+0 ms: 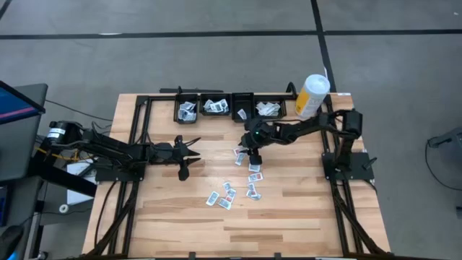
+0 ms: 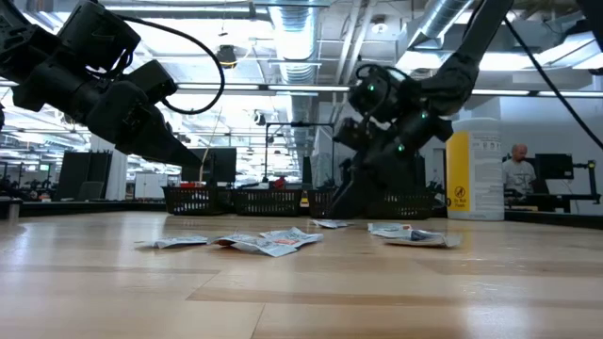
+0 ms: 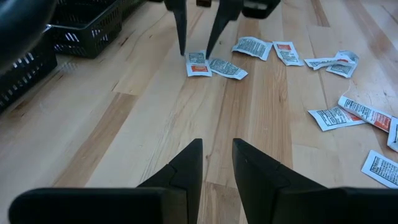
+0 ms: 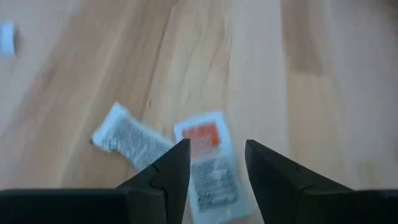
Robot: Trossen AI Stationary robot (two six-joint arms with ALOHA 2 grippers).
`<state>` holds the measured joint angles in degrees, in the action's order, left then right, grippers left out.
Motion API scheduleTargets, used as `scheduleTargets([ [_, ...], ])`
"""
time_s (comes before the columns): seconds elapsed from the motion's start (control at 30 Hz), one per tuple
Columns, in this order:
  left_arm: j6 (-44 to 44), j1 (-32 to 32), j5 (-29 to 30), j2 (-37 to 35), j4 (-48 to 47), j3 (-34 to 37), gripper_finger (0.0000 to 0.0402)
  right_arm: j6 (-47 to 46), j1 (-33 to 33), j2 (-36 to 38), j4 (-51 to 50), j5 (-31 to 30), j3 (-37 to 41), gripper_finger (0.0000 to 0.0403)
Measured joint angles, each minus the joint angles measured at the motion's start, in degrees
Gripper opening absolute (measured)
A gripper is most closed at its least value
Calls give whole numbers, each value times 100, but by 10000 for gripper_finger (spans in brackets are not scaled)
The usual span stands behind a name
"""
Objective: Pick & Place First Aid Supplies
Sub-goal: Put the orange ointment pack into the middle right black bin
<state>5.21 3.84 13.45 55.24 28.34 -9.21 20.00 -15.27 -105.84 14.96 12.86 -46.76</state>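
Several first aid supplies, small white packets [image 1: 252,178], lie scattered flat on the wooden table's middle; in the low view they form a low heap [image 2: 273,242]. My right gripper [image 1: 249,154] points slanting down, open, with its fingertips low on either side of a white packet with an orange patch [image 4: 208,163]. A second white packet [image 4: 127,140] lies beside that one. My left gripper [image 3: 217,146] hovers open and holds nothing, left of the packets, pointing toward them. My right gripper stands open astride the orange-patched packet [image 3: 198,63], coming slanting down from the table's right and far side. Whether its fingertips [image 3: 183,50] touch the packet or the table I cannot tell. The packet lies flat on the wood.
A row of black baskets [image 1: 215,115] along the far edge holds more packets. A tall white-and-yellow canister [image 1: 312,95] stands at the far right, by the right arm. Bare wood lies toward the near edge. A person [image 2: 516,174] sits in the room behind.
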Motion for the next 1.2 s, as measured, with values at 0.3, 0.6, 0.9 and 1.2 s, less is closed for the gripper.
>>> scheduleTargets([
  [0.3, 0, 0, 0, 0, 0, 0, 88, -14, -6, -306, 134, 37, -15, 140],
  [0.6, 0, 0, 0, 0, 0, 0, 88, -12, -22, -276, 82, 17, -11, 103],
  [0.9, 0, 0, 0, 0, 0, 0, 88, -12, -22, -276, 91, -6, -4, 68],
  [1.2, 0, 0, 0, 0, 0, 0, 88, -49, -24, -282, 182, -216, 0, 39],
])
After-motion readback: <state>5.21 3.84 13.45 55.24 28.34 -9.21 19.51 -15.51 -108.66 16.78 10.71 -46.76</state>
